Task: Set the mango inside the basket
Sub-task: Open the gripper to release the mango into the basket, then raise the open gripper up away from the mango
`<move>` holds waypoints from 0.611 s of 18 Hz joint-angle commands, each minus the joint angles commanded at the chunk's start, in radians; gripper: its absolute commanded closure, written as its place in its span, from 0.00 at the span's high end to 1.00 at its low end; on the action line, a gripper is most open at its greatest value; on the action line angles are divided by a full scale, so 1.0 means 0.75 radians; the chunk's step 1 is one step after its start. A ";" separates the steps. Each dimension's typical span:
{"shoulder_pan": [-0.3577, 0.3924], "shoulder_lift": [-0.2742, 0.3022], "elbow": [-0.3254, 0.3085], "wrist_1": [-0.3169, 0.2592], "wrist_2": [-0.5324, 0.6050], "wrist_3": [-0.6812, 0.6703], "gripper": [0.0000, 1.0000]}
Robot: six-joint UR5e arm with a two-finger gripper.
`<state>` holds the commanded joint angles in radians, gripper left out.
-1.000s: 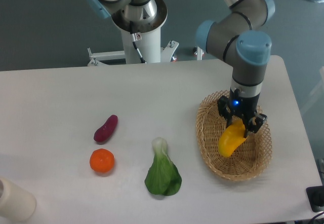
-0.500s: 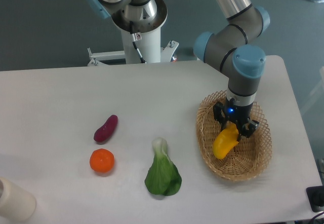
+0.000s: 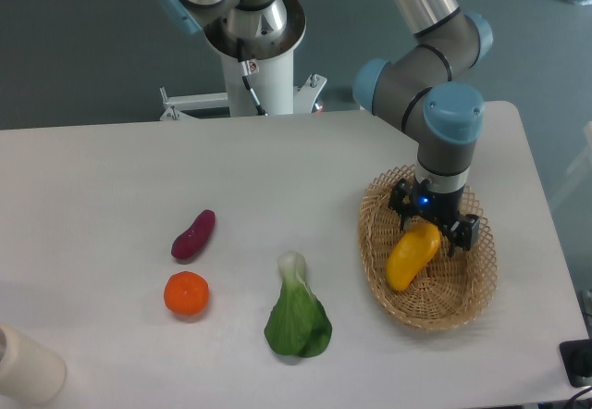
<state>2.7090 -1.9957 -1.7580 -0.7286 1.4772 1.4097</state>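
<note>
From the fixed camera we see the basket (image 3: 427, 254) on the right part of the white table (image 3: 111, 178), an oval of light-tan wicker with an open-weave rim. Inside it lies the mango (image 3: 412, 254), yellow with an orange tint at its upper right end, stretched diagonally across the basket floor with its lower end toward the left wall. Nothing else is in the basket besides the fruit and the tool reaching into it.

The gripper (image 3: 433, 225) hangs straight down from the arm's blue-capped wrist, low inside the basket and right over the mango's upper end. We see its dark fingers (image 3: 466, 232) spread to either side, wider than the fruit, with a gap showing on the right side, so we read the jaws as parted and no longer clamping the mango. Whether the left finger touches the fruit we cannot tell. A small blue light glows on the gripper body.

Well apart from the basket, on the left half of the table, a purple vegetable (image 3: 193, 234) lies just above a round orange fruit (image 3: 186, 293). A green leafy bok choy (image 3: 298, 317) rests between them and the basket. A pale cylindrical object (image 3: 26, 365) sits at the bottom left corner.
</note>
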 joint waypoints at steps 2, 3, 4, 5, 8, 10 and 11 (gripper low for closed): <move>0.002 0.006 0.024 0.000 -0.004 0.004 1.00; 0.004 0.010 0.039 -0.002 -0.002 0.004 1.00; 0.006 0.014 0.045 -0.004 -0.002 0.004 1.00; 0.006 0.016 0.053 -0.006 -0.002 0.004 1.00; 0.006 0.027 0.090 -0.020 0.004 0.004 1.00; 0.006 0.041 0.104 -0.023 0.002 0.006 1.00; 0.006 0.041 0.110 -0.023 0.004 0.006 1.00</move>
<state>2.7136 -1.9650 -1.6752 -0.7455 1.4803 1.4143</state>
